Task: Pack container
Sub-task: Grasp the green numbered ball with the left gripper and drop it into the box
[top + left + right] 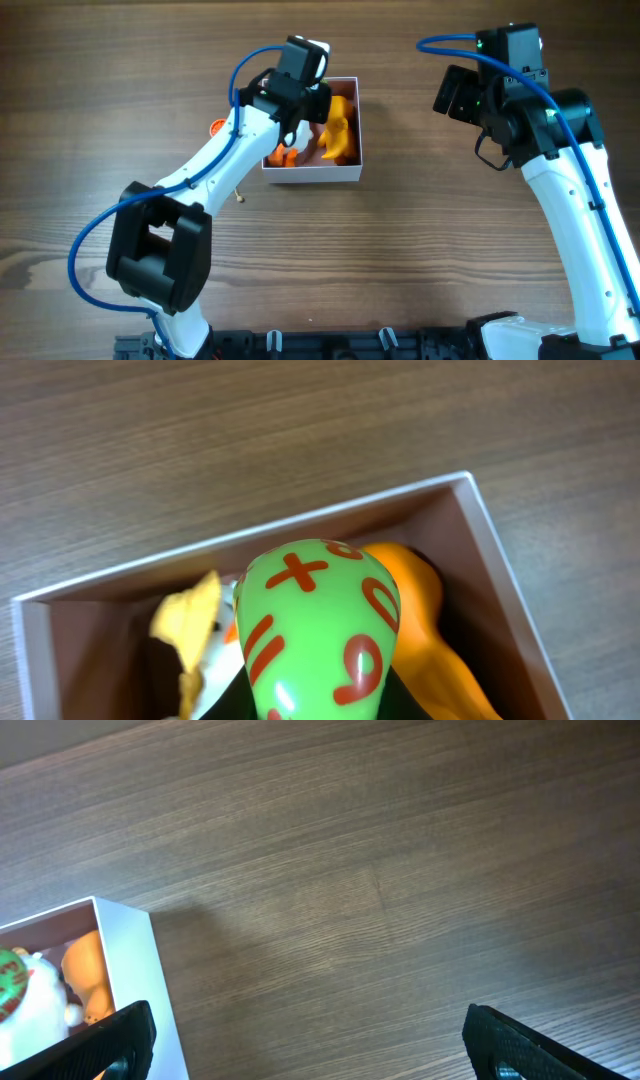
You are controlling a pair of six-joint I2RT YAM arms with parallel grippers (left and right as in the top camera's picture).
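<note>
Clamps green toy (315, 625) in left gripper (305, 100) above container (310, 172), upper centre, for drop-in; parks right gripper (310, 1015) wide open, empty, upper right.

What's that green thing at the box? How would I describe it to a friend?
On the wooden table, find the white-walled container under the left arm. Within its walls, between an orange toy and a yellow toy, is the rounded green toy, the only one painted with red symbols.

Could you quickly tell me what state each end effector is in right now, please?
Left end effector: closed on the green rounded toy with red markings.
Right end effector: open, empty.
</note>
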